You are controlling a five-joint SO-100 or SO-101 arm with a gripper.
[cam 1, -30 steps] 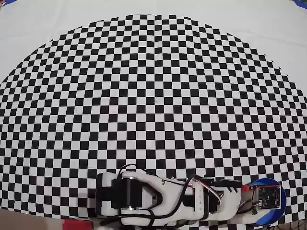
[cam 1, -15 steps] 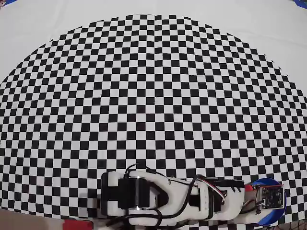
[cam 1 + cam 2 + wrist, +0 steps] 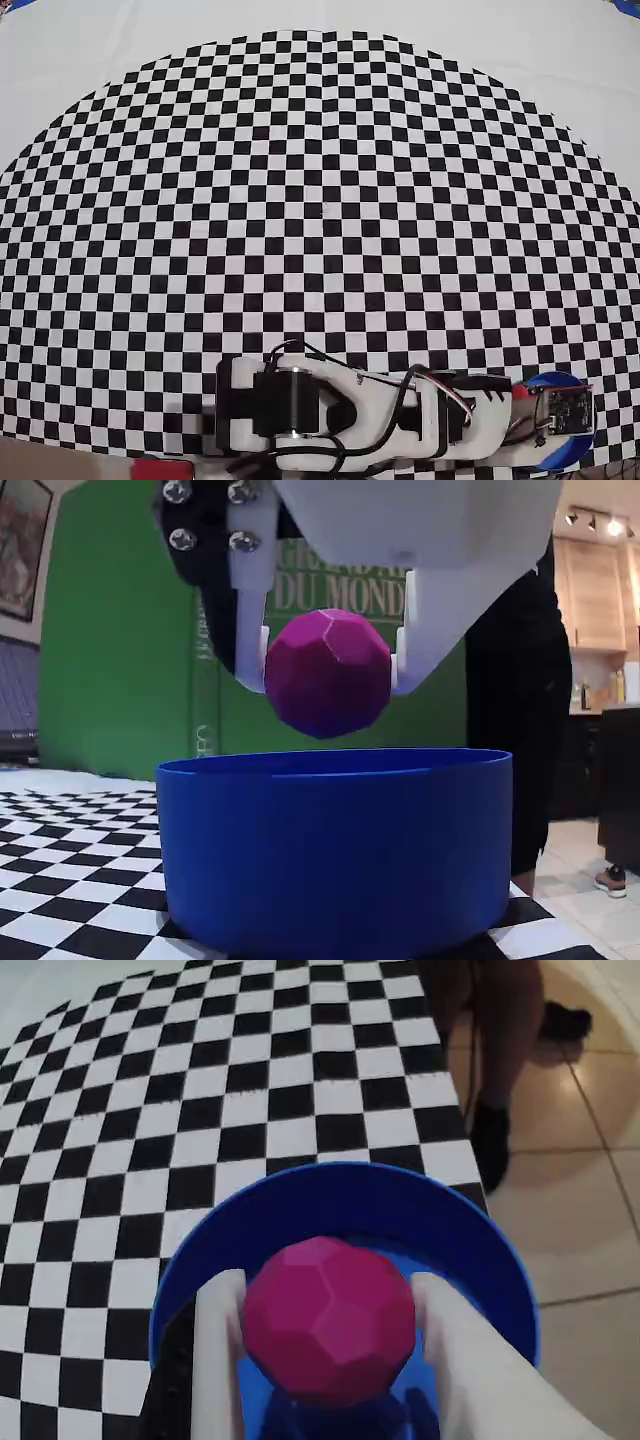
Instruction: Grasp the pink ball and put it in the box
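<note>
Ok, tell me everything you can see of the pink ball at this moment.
The pink ball is magenta and faceted rather than perfectly smooth, with a matte, plastic look. It is clamped between the gripper's two white fingers, which press on its left and right sides. In the fixed view it hangs clear above the blue box's rim; the wrist view shows it over the opening. It is not visible in the overhead view.

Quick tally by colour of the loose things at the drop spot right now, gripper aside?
Pink: 1, the pink ball, held in the gripper above the tub.
Blue: 1, the box.
Total: 2.
</note>
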